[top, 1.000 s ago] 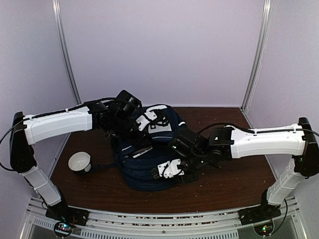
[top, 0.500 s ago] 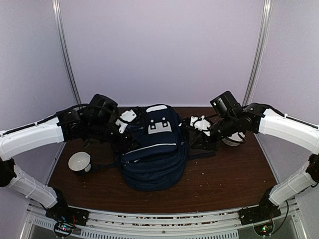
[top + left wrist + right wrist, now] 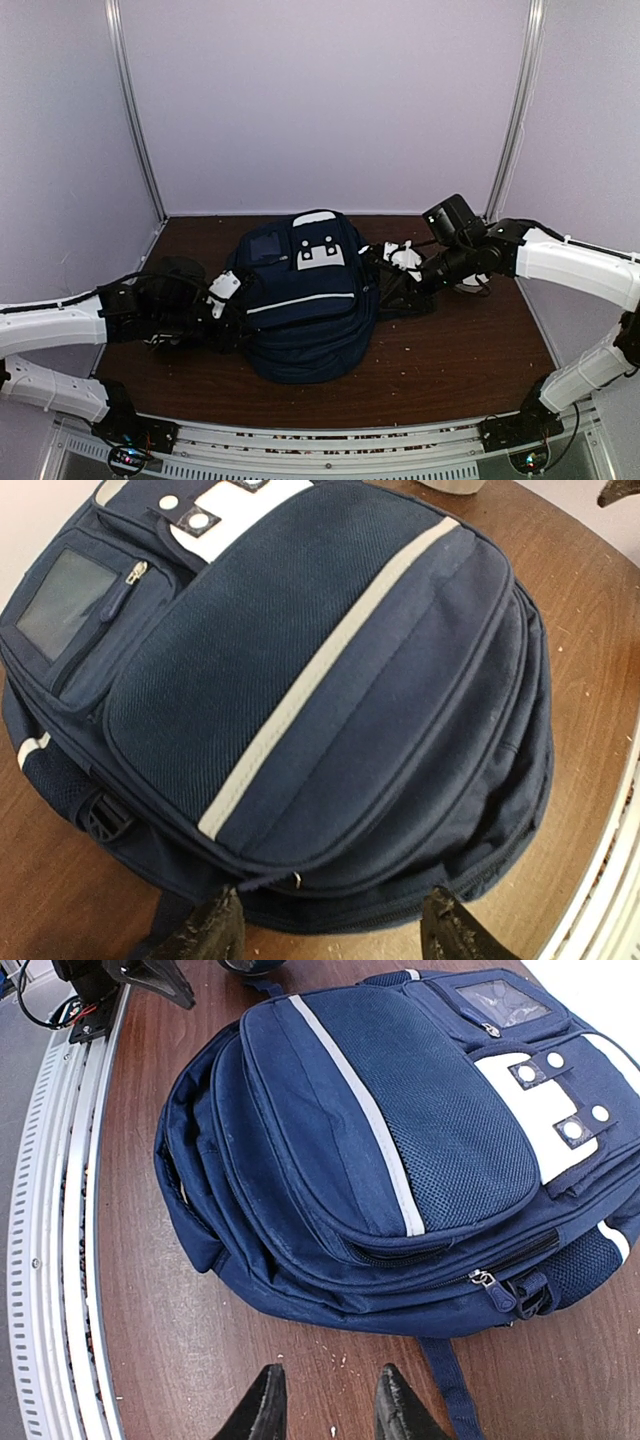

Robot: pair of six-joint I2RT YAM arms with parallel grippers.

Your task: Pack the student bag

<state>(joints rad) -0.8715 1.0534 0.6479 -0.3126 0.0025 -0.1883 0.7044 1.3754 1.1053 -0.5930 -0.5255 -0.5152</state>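
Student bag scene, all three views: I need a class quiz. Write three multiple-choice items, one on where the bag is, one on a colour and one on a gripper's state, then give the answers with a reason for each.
1. Where does the student bag lie?
A. Flat on the table, near its middle.
B. Hanging from a gripper.
C. On the floor.

2. What colour is the stripe across its front pocket?
A. Red.
B. Yellow.
C. Light grey.

3. How is the left gripper?
A. Shut on a strap.
B. Open, holding nothing.
C. Shut on a zip pull.

Answers:
1 A: the top view shows it resting on the wood mid-table.
2 C: both wrist views show a pale grey band on navy.
3 B: its fingers stand wide apart and grip nothing.
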